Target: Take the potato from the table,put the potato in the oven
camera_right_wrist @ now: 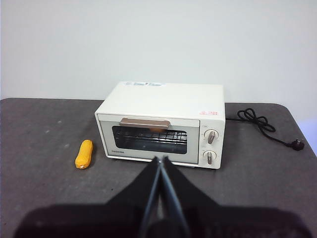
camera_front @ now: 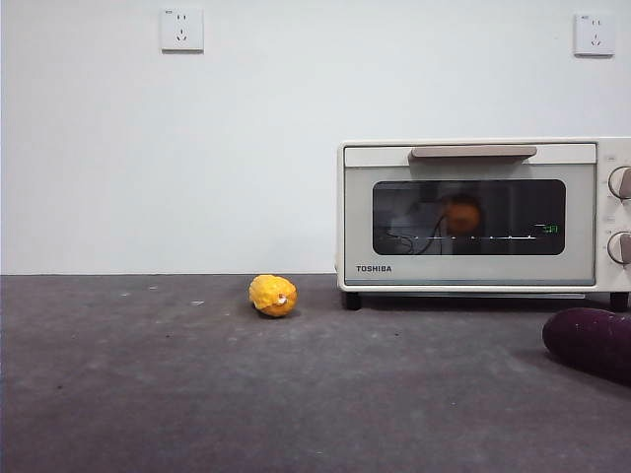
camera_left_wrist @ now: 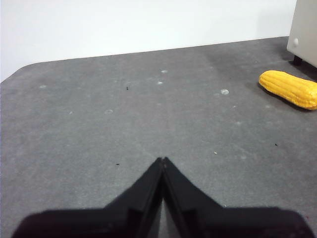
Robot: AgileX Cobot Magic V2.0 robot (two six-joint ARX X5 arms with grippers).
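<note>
The cream-white Toshiba oven (camera_front: 469, 276) stands at the back right of the dark grey table (camera_front: 148, 394) with its door closed. Through the dark glass an orange-brown rounded shape, the potato (camera_front: 461, 215), rests on the wire rack inside. From above and in front, the right wrist view shows the oven (camera_right_wrist: 163, 101), and my right gripper (camera_right_wrist: 160, 158) hangs shut and empty well short of the door. My left gripper (camera_left_wrist: 162, 159) is shut and empty over bare table (camera_left_wrist: 99, 124), far from a corner of the oven (camera_left_wrist: 304, 29). Neither arm shows in the front view.
A bumpy yellow corn cob (camera_front: 273, 295) lies left of the oven, the same cob (camera_left_wrist: 290, 88) (camera_right_wrist: 84, 154) showing in both wrist views. A dark purple vegetable (camera_front: 592, 342) lies at the right edge. The oven's black cord (camera_right_wrist: 262, 124) trails behind it to the right.
</note>
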